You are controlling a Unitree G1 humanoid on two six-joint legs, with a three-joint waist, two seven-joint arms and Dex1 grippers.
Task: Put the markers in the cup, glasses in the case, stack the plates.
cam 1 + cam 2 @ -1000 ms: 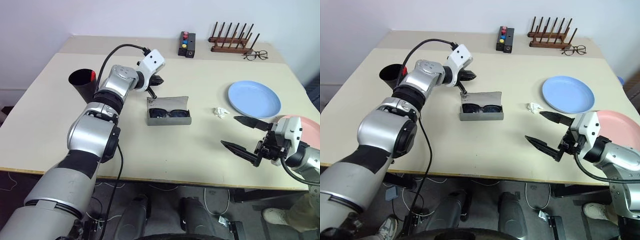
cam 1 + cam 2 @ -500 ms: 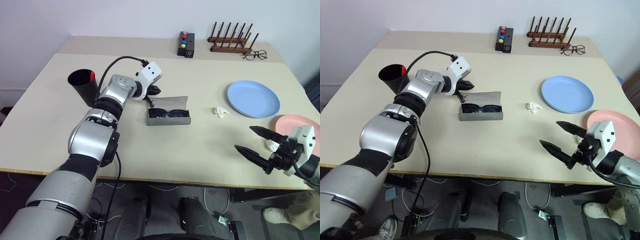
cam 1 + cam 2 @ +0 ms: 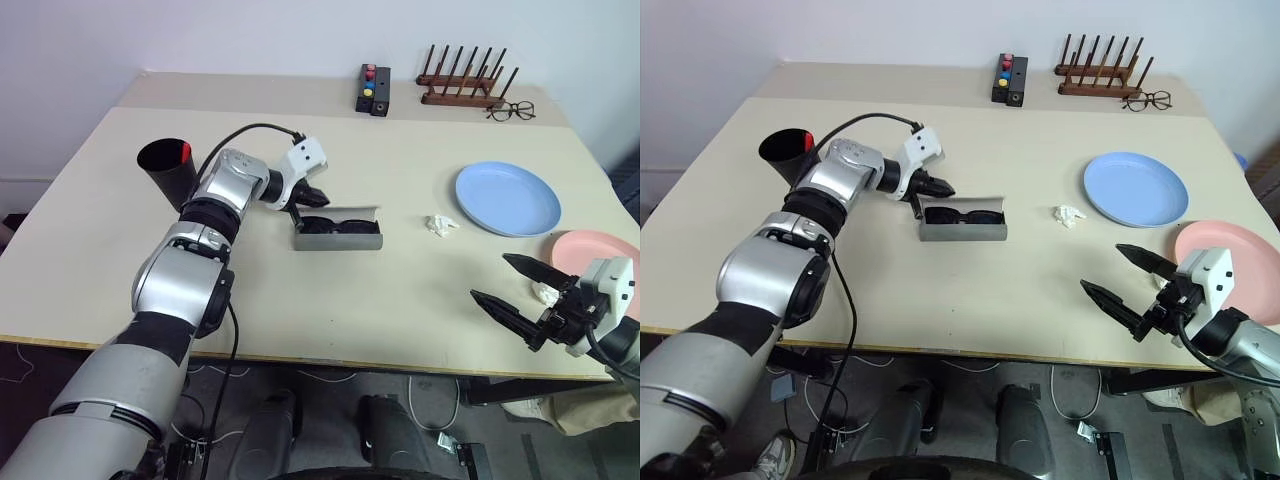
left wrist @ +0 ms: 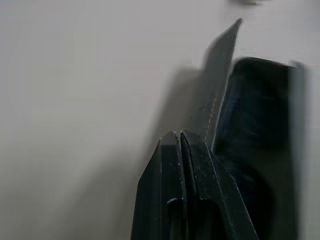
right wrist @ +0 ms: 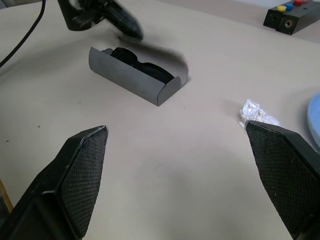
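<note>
So your glasses (image 3: 962, 215) are sitting in the grey case (image 3: 962, 226) mid-desk (image 3: 970, 290), lid half down. Your left claw (image 3: 940, 187) is pinched together right at the case's back corner. Right claw (image 3: 1127, 280) hangs wide apart near the desk's front edge, next to the pink plate (image 3: 1200, 238). Blue plate (image 3: 1136, 188) lies just behind it, cup (image 3: 785, 152) far left.
</note>
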